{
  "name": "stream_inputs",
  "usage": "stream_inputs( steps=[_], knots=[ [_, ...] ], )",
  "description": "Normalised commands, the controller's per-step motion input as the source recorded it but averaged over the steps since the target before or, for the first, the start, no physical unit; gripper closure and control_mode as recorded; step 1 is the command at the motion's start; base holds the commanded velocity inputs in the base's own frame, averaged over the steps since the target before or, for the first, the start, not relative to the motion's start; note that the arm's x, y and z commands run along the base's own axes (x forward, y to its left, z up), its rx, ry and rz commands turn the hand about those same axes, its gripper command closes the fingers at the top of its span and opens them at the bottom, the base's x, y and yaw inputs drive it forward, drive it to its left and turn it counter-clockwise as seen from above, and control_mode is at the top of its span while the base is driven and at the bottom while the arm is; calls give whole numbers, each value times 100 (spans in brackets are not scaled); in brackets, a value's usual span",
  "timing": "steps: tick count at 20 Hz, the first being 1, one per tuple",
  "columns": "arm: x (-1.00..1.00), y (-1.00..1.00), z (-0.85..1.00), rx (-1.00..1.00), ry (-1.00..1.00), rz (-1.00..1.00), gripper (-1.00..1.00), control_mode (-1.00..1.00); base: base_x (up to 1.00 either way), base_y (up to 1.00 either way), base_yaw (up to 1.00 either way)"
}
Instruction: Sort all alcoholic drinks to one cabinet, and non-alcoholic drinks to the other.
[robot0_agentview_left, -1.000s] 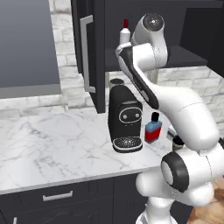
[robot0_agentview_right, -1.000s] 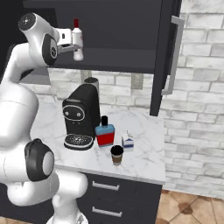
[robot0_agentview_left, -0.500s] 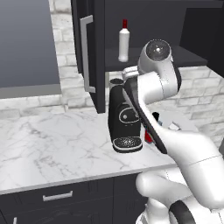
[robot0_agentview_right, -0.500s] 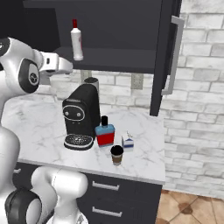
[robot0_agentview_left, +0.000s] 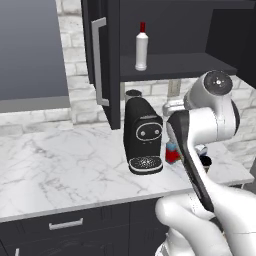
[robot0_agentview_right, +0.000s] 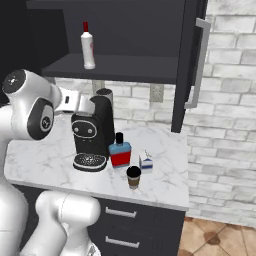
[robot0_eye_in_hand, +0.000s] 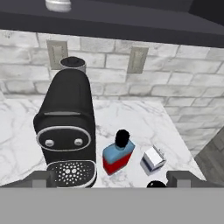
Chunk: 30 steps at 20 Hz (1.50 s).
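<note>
Tool (robot0_eye_in_hand: 111, 183) lowered, white bottle (robot0_agentview_left: 142, 46) shelved

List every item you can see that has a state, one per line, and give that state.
Wall cabinet door: open.
Slim white bottle: upright on the cabinet shelf, red cap on.
Squat red bottle: upright on the counter, black cap on.
Coffee cup: upright, lid on.
Milk carton: upright, closed.
Hand: open, empty.
Drawers: shut.
</note>
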Motion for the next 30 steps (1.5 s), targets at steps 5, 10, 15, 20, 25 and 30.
stream_inputs(
  steps=[5, 10, 15, 20, 25, 30],
  knots=[
    [0, -73, -64, 7, 6, 3, -100, -100, 0, 0, 0],
    [14, -56, -46, 3, 10, 8, -100, -100, 0, 0, 0],
    [51, -11, -40, 0, 16, 9, -100, -100, 0, 0, 0],
    [47, -1, -38, 0, 13, 9, -100, -100, 0, 0, 0],
    [41, -12, -37, 0, 5, 9, -100, -100, 0, 0, 0],
    [38, -4, -35, 0, 0, 7, -100, -100, 0, 0, 0]
  ],
)
